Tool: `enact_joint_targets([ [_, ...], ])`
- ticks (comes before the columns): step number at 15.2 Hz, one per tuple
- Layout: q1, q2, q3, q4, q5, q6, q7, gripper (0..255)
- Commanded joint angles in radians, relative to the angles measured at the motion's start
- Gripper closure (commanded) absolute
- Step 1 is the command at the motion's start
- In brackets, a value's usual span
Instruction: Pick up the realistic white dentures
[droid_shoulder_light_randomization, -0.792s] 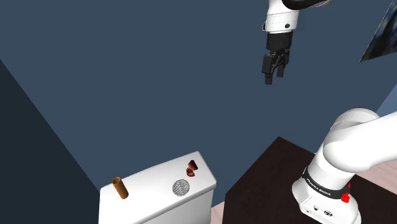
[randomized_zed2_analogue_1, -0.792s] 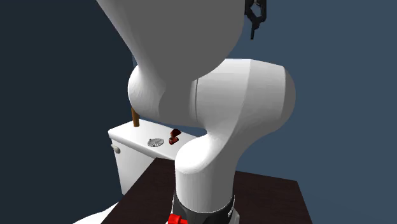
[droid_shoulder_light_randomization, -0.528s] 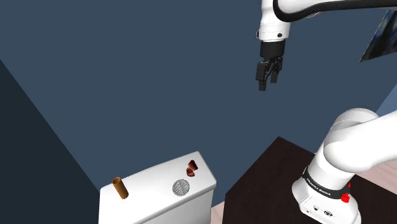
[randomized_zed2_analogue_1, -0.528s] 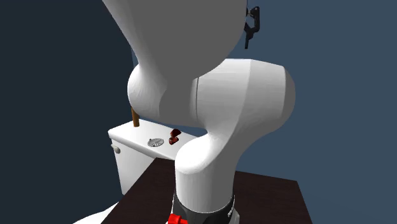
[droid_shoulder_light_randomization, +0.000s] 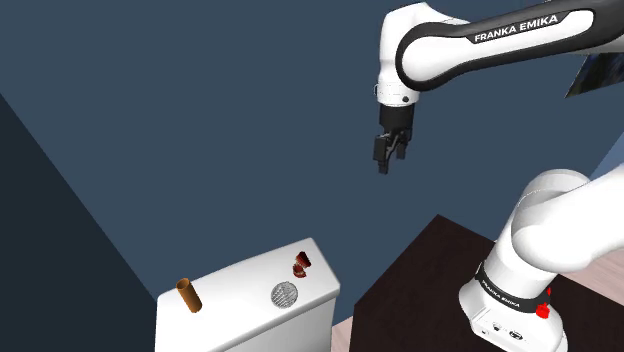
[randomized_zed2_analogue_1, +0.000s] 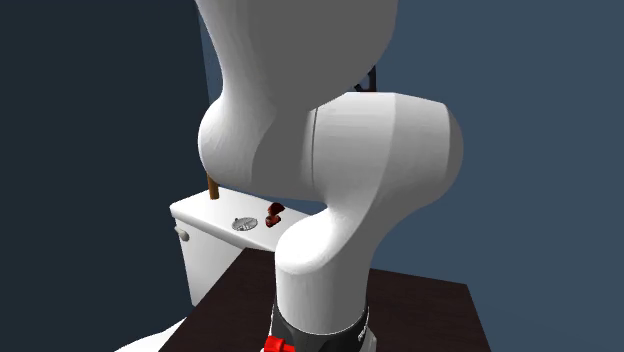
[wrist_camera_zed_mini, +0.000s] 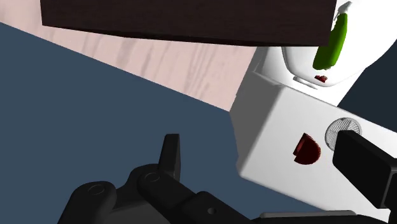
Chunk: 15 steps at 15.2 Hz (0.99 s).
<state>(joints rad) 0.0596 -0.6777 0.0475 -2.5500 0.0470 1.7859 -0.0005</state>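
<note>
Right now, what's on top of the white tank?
Three things: a brown cylinder, a round grey disc and the dark red dentures, all apart. In the wrist view a black finger covers part of the disc.

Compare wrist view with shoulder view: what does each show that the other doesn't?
Wrist view, not shoulder: a green item on a white rounded fixture. Shoulder view, not wrist: the brown cylinder and the white arm. Both: the white tank top, the dark red dentures, the grey round disc, the dark stand and the open gripper.
</note>
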Motion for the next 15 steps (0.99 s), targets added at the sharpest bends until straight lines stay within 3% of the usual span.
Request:
enact_joint_targets([
  [1,0.015,0.044,0.02,-0.03,0.013,0.085,0.008,0],
  [9,0.067,0.275,0.102,-0.073,0.046,0.398,0.044,0],
  [15,0.091,0.5,0.164,-0.042,0.027,0.618,0.091,0],
])
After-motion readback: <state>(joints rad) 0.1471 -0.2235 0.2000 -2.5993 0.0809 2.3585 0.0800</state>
